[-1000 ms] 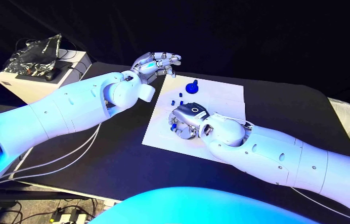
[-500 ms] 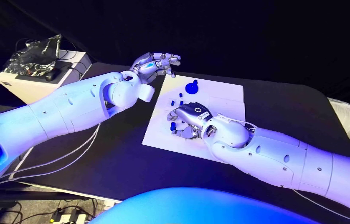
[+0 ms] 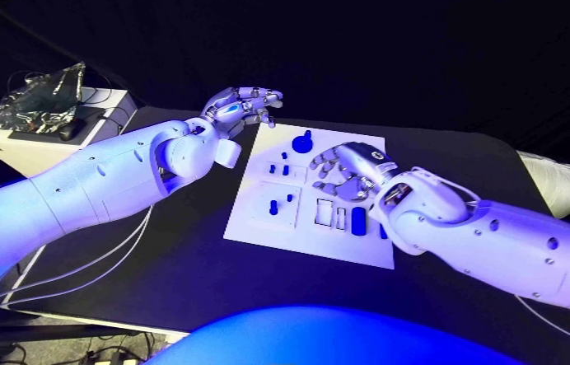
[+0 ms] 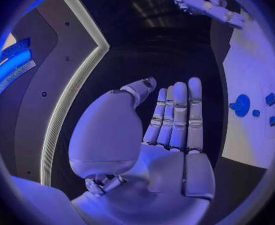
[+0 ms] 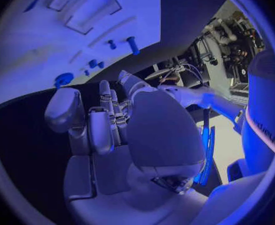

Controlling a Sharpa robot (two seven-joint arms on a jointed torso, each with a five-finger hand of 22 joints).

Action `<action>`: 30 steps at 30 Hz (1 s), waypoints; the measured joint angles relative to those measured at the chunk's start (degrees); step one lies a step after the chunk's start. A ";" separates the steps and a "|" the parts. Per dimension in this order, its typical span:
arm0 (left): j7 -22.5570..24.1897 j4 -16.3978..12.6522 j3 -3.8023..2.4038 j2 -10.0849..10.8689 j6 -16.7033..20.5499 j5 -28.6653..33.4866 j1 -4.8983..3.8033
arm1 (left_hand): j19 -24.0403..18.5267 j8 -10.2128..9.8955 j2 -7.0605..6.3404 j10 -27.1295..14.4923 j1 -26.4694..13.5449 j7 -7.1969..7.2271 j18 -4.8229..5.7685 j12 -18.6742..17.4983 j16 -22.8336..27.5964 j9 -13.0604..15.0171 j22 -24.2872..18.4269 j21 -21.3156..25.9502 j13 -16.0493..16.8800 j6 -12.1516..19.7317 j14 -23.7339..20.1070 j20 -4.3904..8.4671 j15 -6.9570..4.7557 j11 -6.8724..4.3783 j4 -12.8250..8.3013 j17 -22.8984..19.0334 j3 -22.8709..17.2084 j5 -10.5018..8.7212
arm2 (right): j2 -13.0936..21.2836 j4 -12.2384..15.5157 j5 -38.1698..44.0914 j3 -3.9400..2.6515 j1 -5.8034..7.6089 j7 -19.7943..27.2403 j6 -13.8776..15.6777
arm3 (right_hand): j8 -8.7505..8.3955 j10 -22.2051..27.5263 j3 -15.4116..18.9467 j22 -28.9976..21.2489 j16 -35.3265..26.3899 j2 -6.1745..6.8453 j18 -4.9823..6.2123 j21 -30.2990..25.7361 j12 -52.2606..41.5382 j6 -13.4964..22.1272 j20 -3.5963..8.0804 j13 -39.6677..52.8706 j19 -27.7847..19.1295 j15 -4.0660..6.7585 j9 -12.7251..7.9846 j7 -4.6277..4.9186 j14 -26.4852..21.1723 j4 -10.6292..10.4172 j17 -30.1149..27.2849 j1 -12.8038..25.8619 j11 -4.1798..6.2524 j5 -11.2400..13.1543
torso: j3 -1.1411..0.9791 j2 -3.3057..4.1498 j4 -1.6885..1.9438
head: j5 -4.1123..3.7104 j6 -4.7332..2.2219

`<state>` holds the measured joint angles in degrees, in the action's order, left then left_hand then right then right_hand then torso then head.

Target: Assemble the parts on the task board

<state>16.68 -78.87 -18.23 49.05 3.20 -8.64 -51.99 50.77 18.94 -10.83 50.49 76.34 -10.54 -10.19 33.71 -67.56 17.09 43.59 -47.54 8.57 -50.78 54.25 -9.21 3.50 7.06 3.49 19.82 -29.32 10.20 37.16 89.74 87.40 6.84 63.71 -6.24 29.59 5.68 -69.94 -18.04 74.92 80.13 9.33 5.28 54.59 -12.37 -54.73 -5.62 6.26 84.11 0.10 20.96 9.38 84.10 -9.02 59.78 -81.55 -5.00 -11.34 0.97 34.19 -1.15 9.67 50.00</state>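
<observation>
The white task board (image 3: 268, 217) lies in the middle of the black table. On it are a round blue disc (image 3: 301, 143), four small blue pieces (image 3: 278, 169), an upright blue peg (image 3: 274, 208) and a long blue piece (image 3: 359, 220) beside empty slots. My right hand (image 3: 348, 172) hovers over the board's middle with fingers loosely bent, holding nothing. My left hand (image 3: 244, 105) hangs above the table off the board's far left corner, empty, its fingers straight in the left wrist view (image 4: 172, 135). The right wrist view shows the board (image 5: 25, 60), disc (image 5: 64, 78) and peg (image 5: 132, 45) beyond my right hand (image 5: 106, 130).
A pale box with crumpled foil and cables (image 3: 48, 101) stands at the far left, off the table. Bare black table (image 3: 178, 274) stretches in front of the board, and more of it (image 3: 451, 155) lies to the board's right.
My right hand has risen from the board's near left part and moved toward its middle, uncovering slots and the long blue piece. The left hand has hardly moved. The camera has shifted.
</observation>
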 measured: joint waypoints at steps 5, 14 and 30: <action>-0.03 -0.01 0.00 0.40 -0.10 0.01 0.02 | 0.00 0.00 0.00 0.00 0.00 0.00 0.00 0.00 0.00 0.00 0.00 0.00 -0.02 0.00 0.00 0.00 0.00 0.00 0.00 0.00 0.00 0.00 | 9.17 4.73 -12.46 -0.14 2.98 0.06 -0.67 | 4.11 -5.20 -2.85 0.03 1.21 1.04 0.00 6.06 -21.39 -2.36 2.33 22.26 -0.11 2.18 2.26 -2.40 -0.07 -2.80 2.33 2.80 3.31 -3.74 | -0.27 -0.21 -0.60 | -1.31 0.00; -0.02 -0.52 0.03 1.12 -0.23 0.00 1.68 | 0.00 0.00 0.00 0.00 0.00 0.00 0.00 0.00 0.00 0.00 -0.07 0.23 -0.02 0.00 0.00 0.00 0.00 0.00 0.00 0.00 0.00 0.00 | 18.83 9.92 -24.98 -0.04 4.78 -6.26 -7.59 | 11.87 -14.09 -1.05 0.03 7.78 -0.82 -2.27 22.57 -76.93 0.15 2.34 68.69 -0.10 2.47 10.69 -3.01 -0.15 -7.40 15.18 9.97 3.58 -5.32 | -0.94 -0.73 -1.61 | -4.48 0.00; 0.46 -1.62 0.01 0.89 -0.69 -0.99 2.64 | 0.00 0.00 0.00 0.00 0.00 0.00 0.00 0.00 0.22 0.00 -0.14 0.22 -0.07 0.00 0.00 0.00 0.00 0.00 0.00 -0.01 0.00 0.00 | 14.71 8.45 -28.46 1.19 4.13 -25.54 -17.03 | 14.53 -14.09 6.18 0.02 8.75 -0.70 -3.14 27.08 -77.52 0.55 2.75 68.68 -0.11 2.68 15.26 -3.81 0.05 -7.77 15.19 21.01 3.99 -8.52 | -1.57 -1.41 -2.42 | -7.03 -0.01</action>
<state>17.14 -80.50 -18.22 49.94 2.51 -9.62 -49.34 50.77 18.94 -10.83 50.49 76.34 -10.54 -10.19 33.71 -67.34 17.09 43.45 -47.32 8.50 -50.78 54.25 -9.21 3.50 7.06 3.48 19.81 -29.32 10.20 51.87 98.20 58.95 8.03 67.83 -31.77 12.57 20.20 -84.03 -11.86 74.94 88.88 8.63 2.14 81.67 -89.88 -54.19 -2.87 74.94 84.00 2.77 36.22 5.57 84.15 -16.79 74.97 -60.54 -1.01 -19.86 -0.60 32.79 -3.57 2.64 50.00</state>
